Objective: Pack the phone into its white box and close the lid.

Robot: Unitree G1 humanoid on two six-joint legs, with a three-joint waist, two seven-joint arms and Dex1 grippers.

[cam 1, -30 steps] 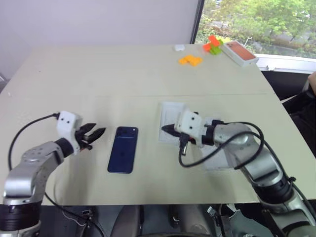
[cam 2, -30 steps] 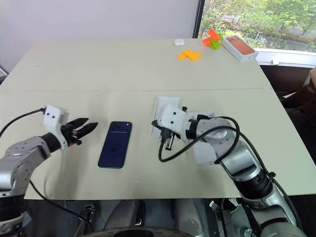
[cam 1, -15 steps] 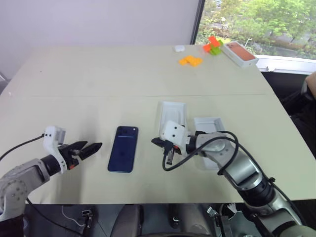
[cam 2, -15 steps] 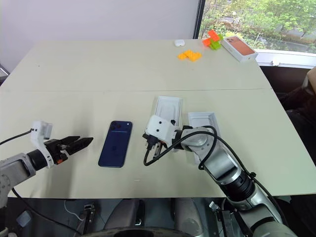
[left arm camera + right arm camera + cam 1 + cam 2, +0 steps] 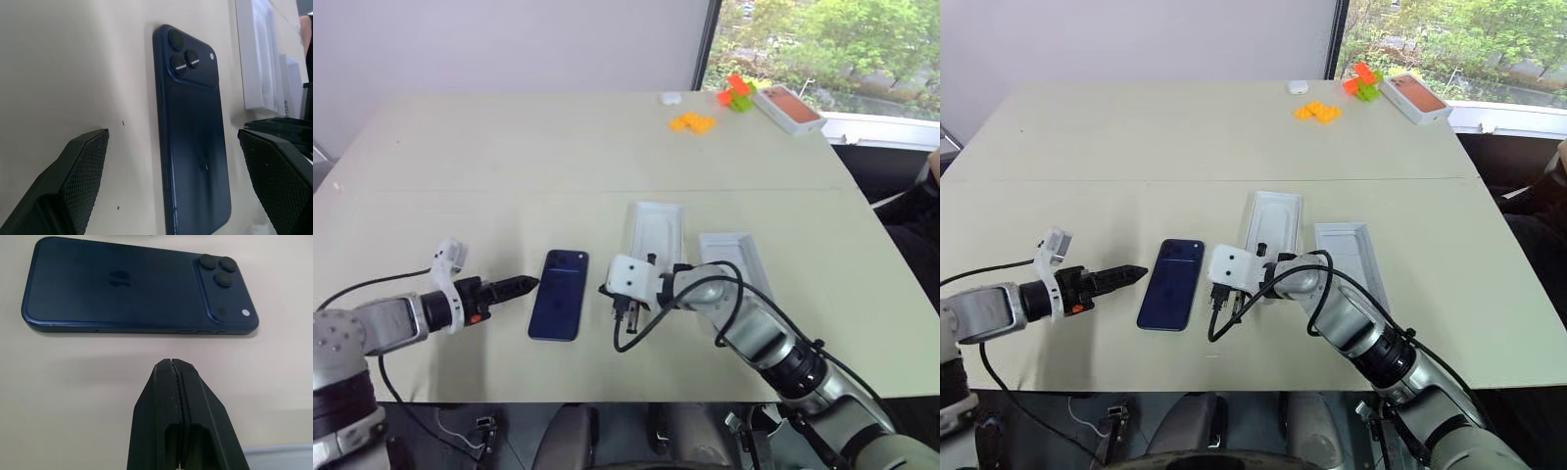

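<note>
Here the left hand (image 5: 171, 181) gapes empty beside the phone (image 5: 559, 294); right hand (image 5: 177, 382) clenched empty.

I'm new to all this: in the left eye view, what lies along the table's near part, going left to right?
Left gripper → phone → right gripper → white box → lid.
</note>
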